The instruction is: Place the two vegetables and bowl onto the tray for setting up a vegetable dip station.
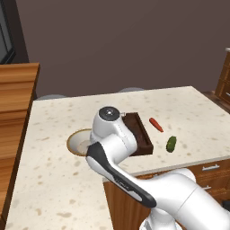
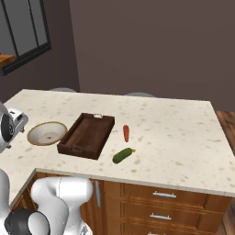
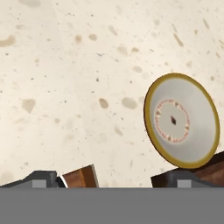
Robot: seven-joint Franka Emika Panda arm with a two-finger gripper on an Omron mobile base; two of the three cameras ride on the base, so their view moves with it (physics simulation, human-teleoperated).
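Note:
The bowl (image 2: 47,132), off-white inside with a tan rim, rests on the speckled counter just left of the dark-brown wooden tray (image 2: 87,134). Right of the tray lie a slim red vegetable (image 2: 126,133) and, nearer the front edge, a dark-green one (image 2: 122,155). In the left base view my arm covers part of the bowl (image 1: 77,143) and the tray (image 1: 140,132); the red vegetable (image 1: 156,124) and the green vegetable (image 1: 171,143) lie in the open. My gripper (image 3: 113,179) hangs open above the counter with nothing between its fingers, the bowl (image 3: 181,119) ahead to its right.
The counter (image 2: 174,133) ends in a front edge above wooden drawers (image 2: 160,202). A corner of the tray (image 3: 81,176) shows between the fingertips. A wooden cabinet (image 1: 15,90) stands to the left, and a dark wall rises behind the counter.

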